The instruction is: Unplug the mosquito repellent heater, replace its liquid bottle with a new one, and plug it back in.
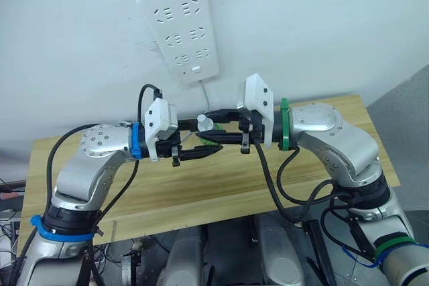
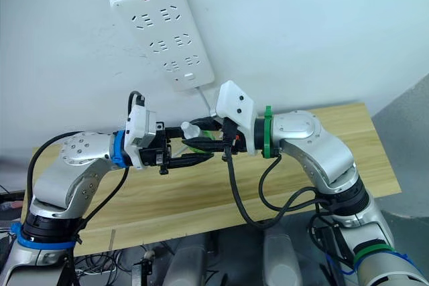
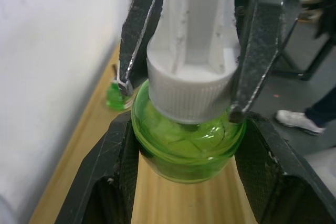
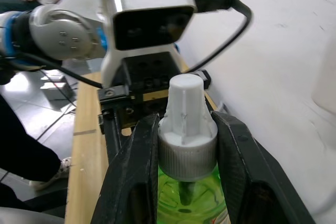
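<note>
Step in hand, as I judge it: the bottle swap, specifically opening a liquid bottle.

- The green bottle (image 3: 184,150) is held upright in the air over the wooden table (image 1: 201,192), between the two arms.
- The left gripper (image 3: 186,129) comes in from 9 o'clock, its fingers clenched on the green glass body.
- The right gripper (image 4: 186,129) comes in from 3 o'clock, clamped on the ribbed collar of the white cap (image 4: 185,103).
- The cap looks fully seated on the neck, so I take the unscrewing as not yet done.

Next move, for you: hold the body fixed with the left and twist the collar with the right. Keep both grips tight, since smooth glass could spin in the fingers. Lift the cap straight off so the wick stays clean.

The power strip (image 1: 177,25) hangs on the wall at 12 o'clock from the grippers, and its sockets look bare. By that the unplugging seems done. The mosquito repellent heater: a blurred white rounded shape (image 4: 326,72) against the wall may be it, but I cannot tell.

Count:
- Green bottles: 2. One is held; a second bottle (image 3: 115,97) stands on the table by the wall.
- Power strips: 1.
- Tables: 1.
- Shoes on the floor: 2.
</note>
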Motion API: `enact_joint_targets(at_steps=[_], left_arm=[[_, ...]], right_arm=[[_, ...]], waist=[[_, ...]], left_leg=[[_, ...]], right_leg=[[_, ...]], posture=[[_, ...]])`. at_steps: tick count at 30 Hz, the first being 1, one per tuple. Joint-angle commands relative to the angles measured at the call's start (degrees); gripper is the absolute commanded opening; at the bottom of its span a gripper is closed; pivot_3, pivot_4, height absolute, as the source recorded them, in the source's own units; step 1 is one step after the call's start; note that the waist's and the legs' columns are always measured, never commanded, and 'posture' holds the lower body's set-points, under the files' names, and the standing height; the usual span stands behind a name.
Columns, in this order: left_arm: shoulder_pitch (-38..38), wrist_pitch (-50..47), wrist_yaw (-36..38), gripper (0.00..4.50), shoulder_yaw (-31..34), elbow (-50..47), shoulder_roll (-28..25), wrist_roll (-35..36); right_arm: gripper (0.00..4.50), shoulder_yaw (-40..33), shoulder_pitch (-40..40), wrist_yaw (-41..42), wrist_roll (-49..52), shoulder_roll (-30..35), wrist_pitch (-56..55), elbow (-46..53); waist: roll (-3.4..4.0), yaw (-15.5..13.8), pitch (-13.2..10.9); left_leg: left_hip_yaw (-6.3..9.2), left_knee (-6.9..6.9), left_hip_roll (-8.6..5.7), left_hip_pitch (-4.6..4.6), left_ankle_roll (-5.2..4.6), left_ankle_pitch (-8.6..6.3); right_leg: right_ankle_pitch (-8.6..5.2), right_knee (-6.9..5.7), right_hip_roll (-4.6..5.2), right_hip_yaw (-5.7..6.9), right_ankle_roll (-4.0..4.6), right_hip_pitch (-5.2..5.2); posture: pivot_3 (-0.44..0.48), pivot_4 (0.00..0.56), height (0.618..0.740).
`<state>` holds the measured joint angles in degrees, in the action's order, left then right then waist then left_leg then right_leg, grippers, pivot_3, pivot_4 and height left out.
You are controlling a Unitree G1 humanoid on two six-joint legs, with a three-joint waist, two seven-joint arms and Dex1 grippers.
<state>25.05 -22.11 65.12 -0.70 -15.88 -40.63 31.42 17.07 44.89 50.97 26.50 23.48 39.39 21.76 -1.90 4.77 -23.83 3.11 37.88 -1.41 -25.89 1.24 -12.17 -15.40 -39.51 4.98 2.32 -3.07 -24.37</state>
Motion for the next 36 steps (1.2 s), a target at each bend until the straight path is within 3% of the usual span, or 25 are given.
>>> enact_joint_targets(at_steps=[1,16,28,35,36], left_arm=[[1.78,-1.10,2.30,2.22,1.66,-2.16,-1.11,3.23],[5.02,-1.92,10.76,2.22,2.67,-0.34,-4.33,4.47],[5.54,0.05,11.35,2.22,2.51,0.34,-4.08,2.57],[4.53,3.19,9.65,2.22,4.08,1.40,-4.14,0.98],[4.02,3.49,9.35,2.22,4.39,1.28,-4.30,0.86]], right_arm=[[1.16,2.86,0.04,6.26,1.69,-0.31,-3.28,1.04],[1.16,3.89,1.58,18.89,1.31,1.11,-10.35,-3.77],[1.16,3.69,2.53,20.21,1.02,0.85,-11.43,-5.11],[3.47,0.35,3.38,14.13,0.67,-0.95,-10.11,-5.27],[3.47,-0.30,3.44,13.31,0.96,-0.82,-9.25,-4.78]], waist=[[0.00,-0.01,0.00],[0.00,-0.11,0.00],[0.00,-0.17,0.00],[0.00,-0.13,0.00],[0.00,-0.16,0.00]], left_leg=[[0.00,0.00,0.00,0.00,0.00,0.00],[0.01,0.02,0.00,0.00,0.01,0.01],[0.03,0.03,0.00,0.00,0.02,0.01],[0.02,0.04,0.00,0.00,0.02,0.01],[0.04,0.04,0.00,0.00,0.02,0.01]], right_leg=[[0.00,0.00,0.00,0.00,0.00,0.00],[0.00,-0.02,-0.01,0.01,0.00,0.00],[0.00,-0.03,0.00,0.02,0.00,0.00],[0.00,-0.05,0.00,0.02,0.00,-0.01],[0.00,-0.06,0.00,0.03,0.00,-0.01]], posture=[[-0.126,0.372,0.734],[-0.100,0.371,0.734],[-0.100,0.370,0.734],[-0.103,0.367,0.734],[-0.105,0.366,0.734]])
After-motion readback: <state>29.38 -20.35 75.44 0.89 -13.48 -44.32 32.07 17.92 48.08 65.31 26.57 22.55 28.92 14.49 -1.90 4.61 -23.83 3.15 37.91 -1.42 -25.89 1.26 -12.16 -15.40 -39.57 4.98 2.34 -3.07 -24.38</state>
